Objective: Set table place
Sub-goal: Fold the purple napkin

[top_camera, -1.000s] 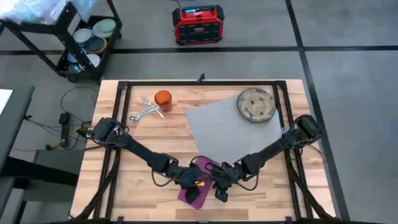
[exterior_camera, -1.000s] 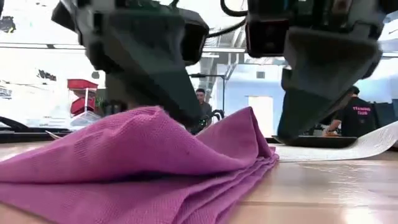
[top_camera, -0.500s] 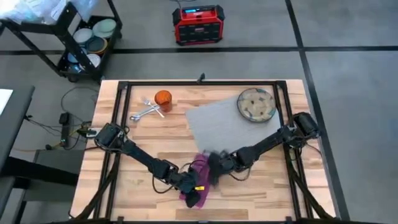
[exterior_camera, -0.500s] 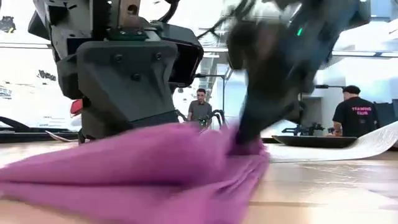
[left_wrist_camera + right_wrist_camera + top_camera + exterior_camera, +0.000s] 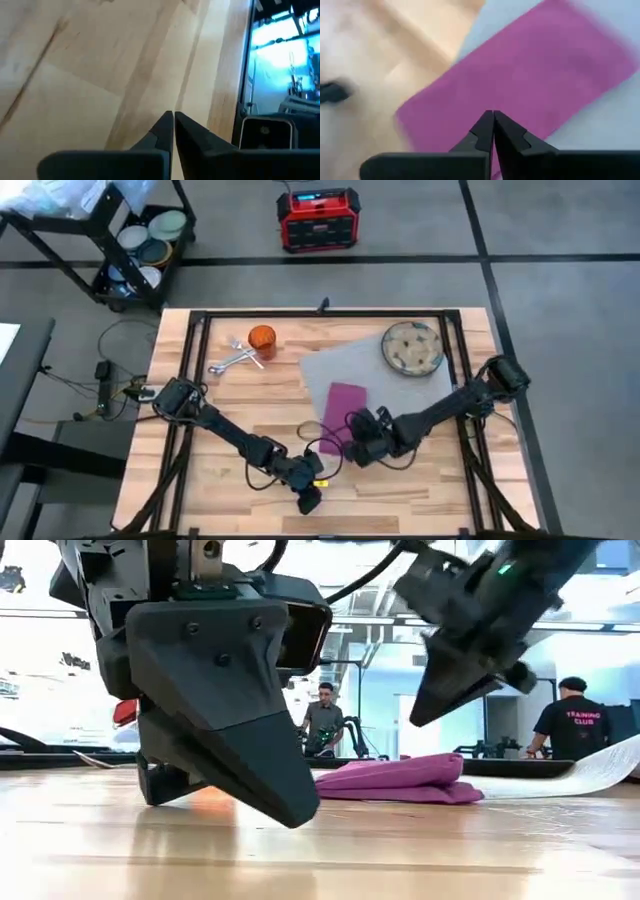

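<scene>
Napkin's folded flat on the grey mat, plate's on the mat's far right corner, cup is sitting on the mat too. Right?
Not the cup. The high view shows it on the bare table beside the cutlery, off the mat. The napkin and plate are as you say.

- The grey floor (image 5: 560, 240) runs all round the table (image 5: 230, 480), crossed by dark seam lines.
- A red and black box-shaped device (image 5: 318, 219) stands on the floor just beyond the table's far edge.
- A black wheeled cart (image 5: 120, 240) stands off the table's far left corner, with round bowls (image 5: 160, 232) on its lower shelf.
- Dark cables (image 5: 105, 370) trail over the floor beside the table's left edge.
- In the low view the room behind the table is brightly lit and pale.
- A person in a grey top (image 5: 322, 720) stands there.
- A person in a black shirt (image 5: 572, 720) stands nearer the right.
</scene>
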Robot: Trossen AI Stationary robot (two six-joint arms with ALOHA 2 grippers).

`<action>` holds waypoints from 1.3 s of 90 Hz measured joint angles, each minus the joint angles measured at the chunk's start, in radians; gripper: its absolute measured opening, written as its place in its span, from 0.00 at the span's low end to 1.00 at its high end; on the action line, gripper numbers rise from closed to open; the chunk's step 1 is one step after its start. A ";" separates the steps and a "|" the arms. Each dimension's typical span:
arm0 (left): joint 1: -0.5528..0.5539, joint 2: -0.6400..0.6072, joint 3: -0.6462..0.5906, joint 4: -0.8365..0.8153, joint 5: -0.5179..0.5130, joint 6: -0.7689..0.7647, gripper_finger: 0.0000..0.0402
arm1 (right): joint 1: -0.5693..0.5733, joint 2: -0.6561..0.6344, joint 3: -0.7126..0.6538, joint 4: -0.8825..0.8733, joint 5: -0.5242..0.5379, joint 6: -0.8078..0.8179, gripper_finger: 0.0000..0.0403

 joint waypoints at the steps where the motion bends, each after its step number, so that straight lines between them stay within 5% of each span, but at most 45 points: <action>1: 0.004 -0.005 0.000 -0.002 -0.005 0.012 0.00 | 0.002 0.000 0.000 -0.001 0.000 0.002 0.00; 52: 0.275 -0.050 0.008 0.141 -0.005 0.304 0.00 | -0.045 -0.129 0.000 -0.250 0.017 0.048 0.00; 84: 0.239 0.089 0.014 0.105 0.287 0.245 0.00 | -0.055 -0.128 0.000 -0.255 -0.019 -0.005 0.00; 99: 0.211 0.017 0.004 0.064 0.272 0.248 0.00 | -0.039 -0.128 0.000 -0.249 -0.052 -0.019 0.00; 117: 0.213 -0.091 0.011 0.022 0.031 0.361 0.00 | -0.018 -0.128 0.000 -0.241 -0.055 -0.002 0.00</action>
